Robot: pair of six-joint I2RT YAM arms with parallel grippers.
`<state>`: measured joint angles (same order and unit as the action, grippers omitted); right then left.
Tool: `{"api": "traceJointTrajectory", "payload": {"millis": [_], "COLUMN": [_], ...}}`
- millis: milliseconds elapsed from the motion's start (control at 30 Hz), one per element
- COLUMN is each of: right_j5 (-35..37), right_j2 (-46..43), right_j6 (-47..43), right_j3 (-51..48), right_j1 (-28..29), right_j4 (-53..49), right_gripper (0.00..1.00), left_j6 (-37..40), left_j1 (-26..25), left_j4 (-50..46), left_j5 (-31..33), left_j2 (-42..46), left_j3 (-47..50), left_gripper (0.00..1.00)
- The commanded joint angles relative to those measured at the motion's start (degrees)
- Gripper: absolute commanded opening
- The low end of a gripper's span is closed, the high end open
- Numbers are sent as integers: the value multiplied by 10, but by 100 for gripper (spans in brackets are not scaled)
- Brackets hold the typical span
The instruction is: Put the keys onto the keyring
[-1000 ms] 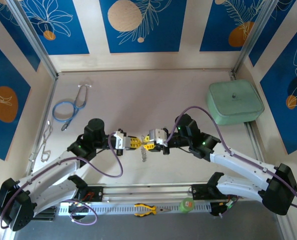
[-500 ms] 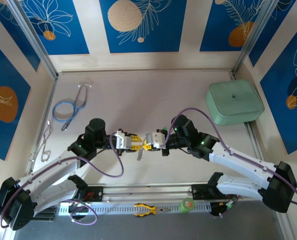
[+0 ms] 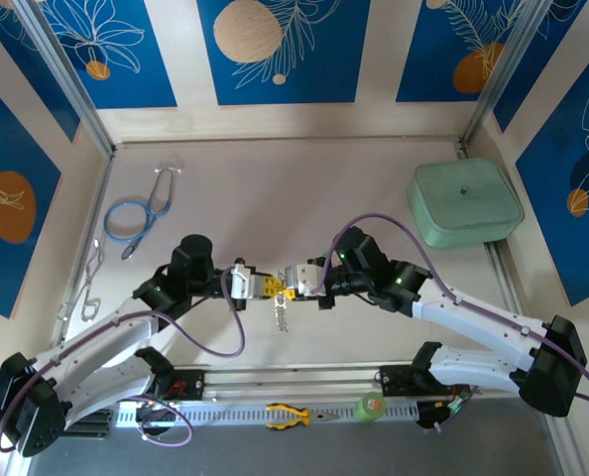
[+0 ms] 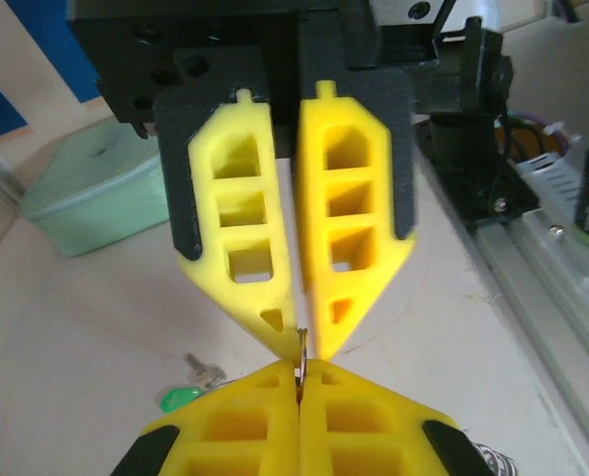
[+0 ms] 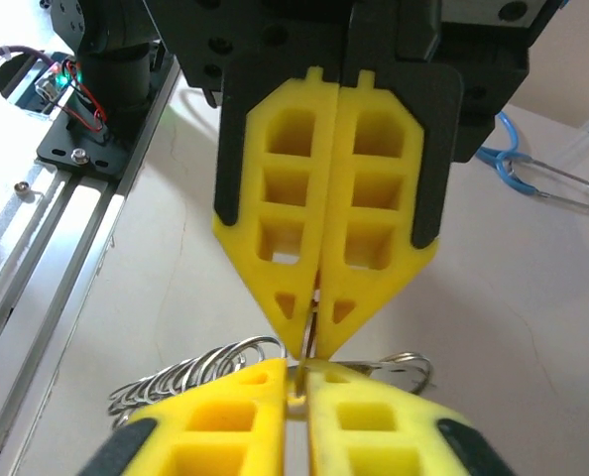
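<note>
Two grippers meet tip to tip in the overhead view, the left gripper [image 3: 271, 288] and the right gripper [image 3: 286, 290]. The keyring [image 3: 281, 315] hangs as a short string of silver rings just below where they touch. One container stands on the table [image 3: 304, 198]: a mint-green box [image 3: 466, 203], well off beyond the right gripper's arm. Its lid is on, so what it holds cannot be told. A blue-tubed stethoscope [image 3: 134, 213] lies well out past the left gripper, with silver wire clips [image 3: 91, 278] closer to the side wall. Behind both grippers, by the arm bases, lie yellow-handled pliers [image 3: 293, 415] and a green bottle.

From the left wrist, the left gripper's yellow fingers [image 4: 235, 426] are pressed together on a thin wire ring of the keyring. The right gripper faces them, its jaws slightly open around the same wire at their tips. A green-headed key [image 4: 185, 395] hangs just to one side of the tips. The box stands farther off beyond it.

From the right wrist, the right gripper's fingers [image 5: 369, 421] stand slightly apart around the ring. The left gripper opposite is fully closed. Loose rings fan out on both sides of the tips.
</note>
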<state>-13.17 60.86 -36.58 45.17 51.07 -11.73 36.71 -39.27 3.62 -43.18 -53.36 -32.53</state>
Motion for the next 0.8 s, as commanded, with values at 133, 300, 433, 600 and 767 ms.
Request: {"api": "traceJointTrajectory", "payload": {"millis": [133,300,433,600,767], "right_j5": [-44,-45,-44,-31,56], "right_j2": [-65,-74,-76,-75,-47], "right_j6": [35,42,47,65,179], "right_j3": [-55,-63,-68,-73,-71], "right_j1": [-58,-68,-72,-80,-93], "right_j4": [17,13,17,28,51], "right_gripper": [18,17,17,17,17], "left_j6": [169,234,252,256,267], "left_j1": [-36,-47,-50,-51,-54], "left_j4": [-29,-27,-21,-20,-21], "left_j5": [106,146,153,153,160], "left_j2": [49,57,56,50,50], "left_j3": [-7,-4,-5,-7,-7], "left_gripper": [0,0,0,0,0]}}
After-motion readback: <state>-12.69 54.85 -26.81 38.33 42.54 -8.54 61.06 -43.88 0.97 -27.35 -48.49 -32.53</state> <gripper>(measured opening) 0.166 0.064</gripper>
